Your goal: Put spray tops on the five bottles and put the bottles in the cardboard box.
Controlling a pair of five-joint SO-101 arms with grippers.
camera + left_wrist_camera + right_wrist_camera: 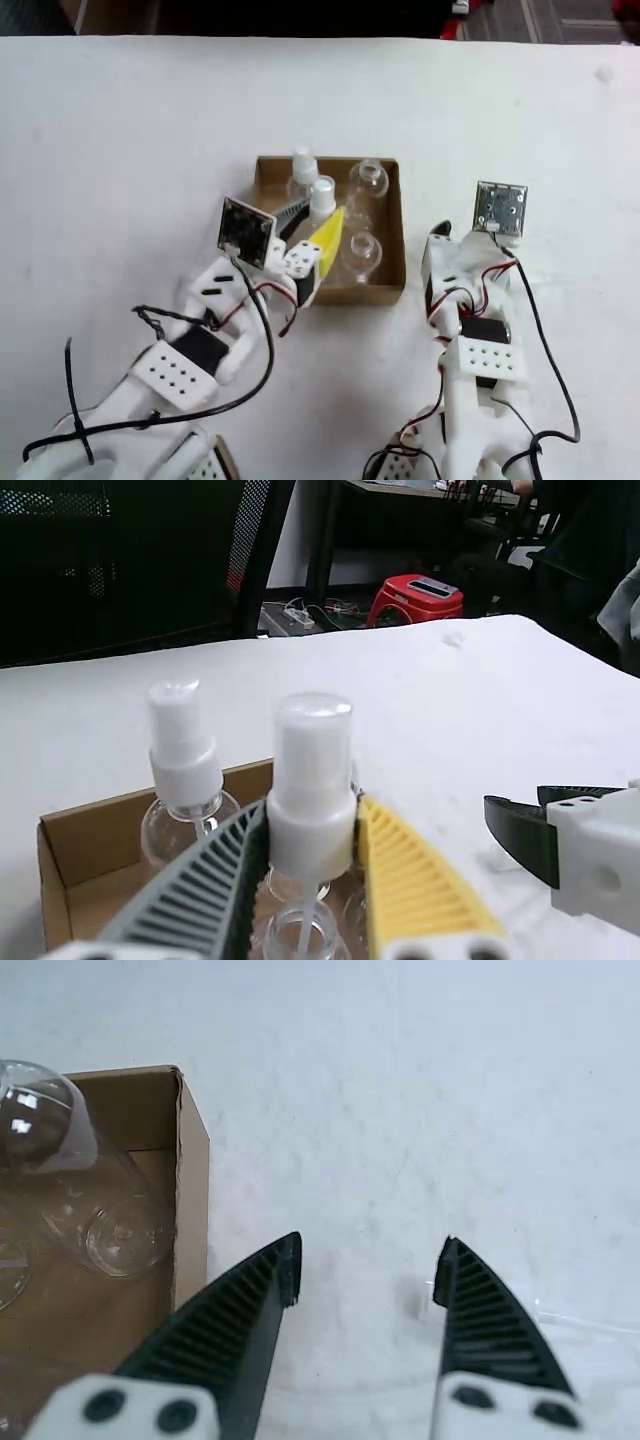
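A white spray top (312,740) is pinched between the grey and yellow fingers of the left gripper (313,818) and held just above the open neck of a clear bottle (300,935) inside the cardboard box (60,850). A capped bottle (185,780) is seen beside it. The right gripper (365,1280) is held spread over the table (420,1110), just beside the box.

White spray top (312,770), brown cardboard box (90,835)
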